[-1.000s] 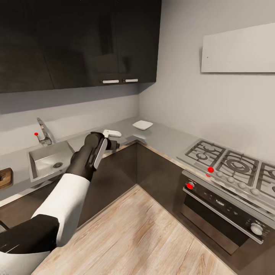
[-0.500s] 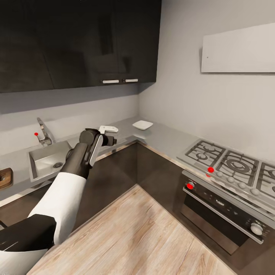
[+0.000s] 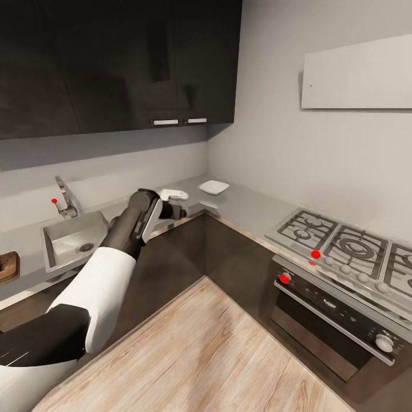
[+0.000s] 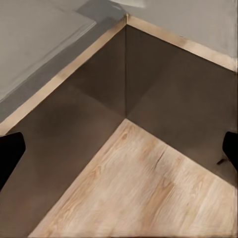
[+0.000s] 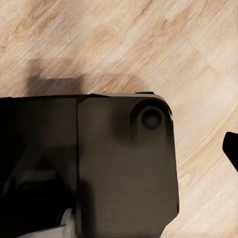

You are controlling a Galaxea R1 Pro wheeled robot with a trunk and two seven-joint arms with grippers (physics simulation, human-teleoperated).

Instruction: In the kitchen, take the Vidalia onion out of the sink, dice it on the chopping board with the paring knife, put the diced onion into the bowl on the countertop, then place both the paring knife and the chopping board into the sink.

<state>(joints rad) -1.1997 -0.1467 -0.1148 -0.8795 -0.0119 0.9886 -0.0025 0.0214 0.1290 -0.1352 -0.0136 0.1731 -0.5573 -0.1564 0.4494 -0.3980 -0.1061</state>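
L tool (image 3: 182,213) hangs at the end of the raised L arm, out over the near edge of the corner table (image 3: 252,209), w/ nothing in it. In the L wrist view its two dark fingertips (image 4: 10,153) sit far apart at the frame edges, so it's spread wide, released, looking down on the cabinet corner and wood floor (image 4: 144,193). R tool: only one dark tip shows at the edge of the R wrist view, above the robot's dark base and floor, so can't tell if it's clenched or released.

Outward from the L tool: the bowl (image 3: 213,186) sits just beyond it on the far part of the table, near the wall corner, and looks empty from here. To the left, the sink (image 3: 73,243) w/ round drain and chrome tap (image 3: 65,199); the part of the basin that shows looks bare, no onion seen, though its near side is hidden by the rim and arm. Further left, at the frame edge, a brown corner of the chopping board (image 3: 8,266) lies on the table. Knife not made out. Stove (image 3: 343,246) and oven are off to the right, well apart.

Progress, judged: early or mid-transit. No diced onion visible in the bowl, board not yet in the sink. Cutting, transfer and both sink placements look left to do.
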